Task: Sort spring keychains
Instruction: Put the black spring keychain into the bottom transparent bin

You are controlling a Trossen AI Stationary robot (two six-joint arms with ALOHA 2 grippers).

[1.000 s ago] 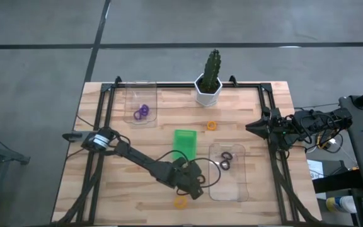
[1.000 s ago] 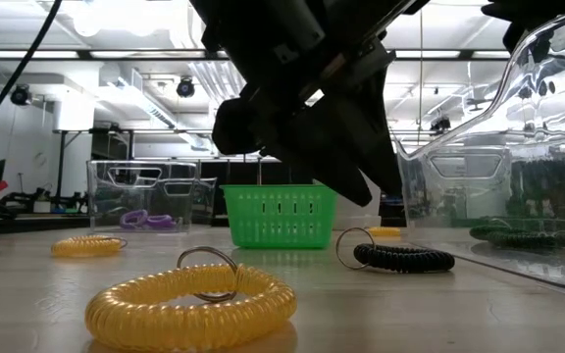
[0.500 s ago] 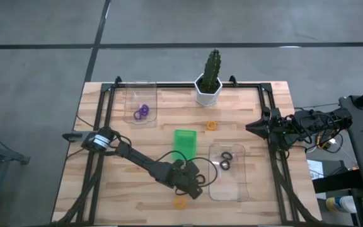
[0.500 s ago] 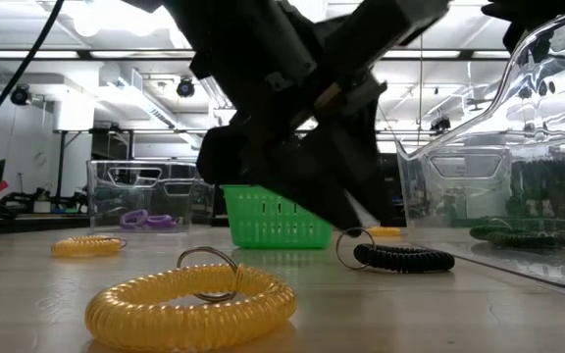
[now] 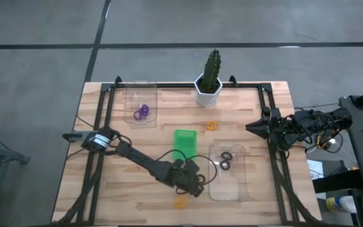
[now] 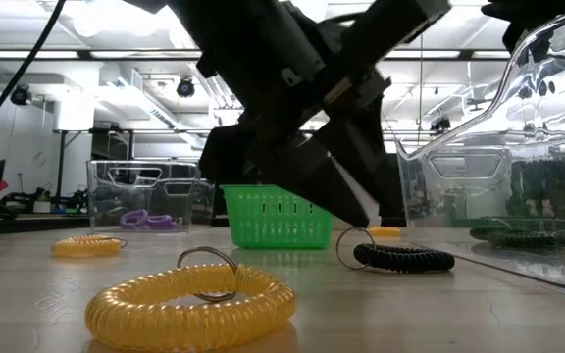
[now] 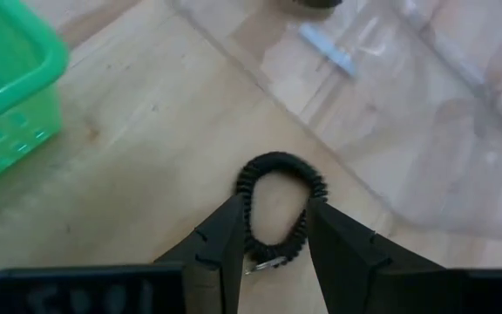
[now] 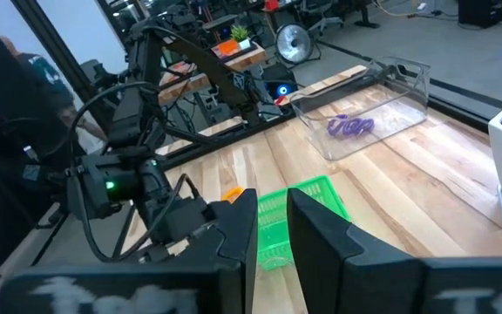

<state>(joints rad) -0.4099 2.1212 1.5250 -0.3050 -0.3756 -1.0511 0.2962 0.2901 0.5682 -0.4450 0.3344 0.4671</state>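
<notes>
A black spring keychain [image 7: 273,208] lies flat on the table [image 5: 257,107] between the green tray [image 5: 184,142] and the right clear tray [image 5: 229,173]. My left gripper [image 7: 274,214] hangs just above it, slanting down and open, one finger on either side of the coil. The low view shows the fingertips [image 6: 356,211] clear of the keychain [image 6: 402,258]. An orange keychain [image 6: 192,304] lies near the front edge. Purple ones [image 5: 143,111] sit in the far-left clear tray, black ones [image 5: 225,161] in the right one. My right gripper [image 5: 252,128] waits at the table's right edge, a narrow gap between its fingers.
A potted cactus [image 5: 209,82] stands at the far edge. Another orange keychain [image 5: 212,125] lies right of the green tray, and one more [image 6: 86,245] shows at the low view's left. A dark frame [image 5: 106,126] runs round the table.
My left gripper has rolled about its own pointing line above the black keychain and has sunk slightly toward it. Its fingers have stayed as far apart as before. The keychain has not moved.
</notes>
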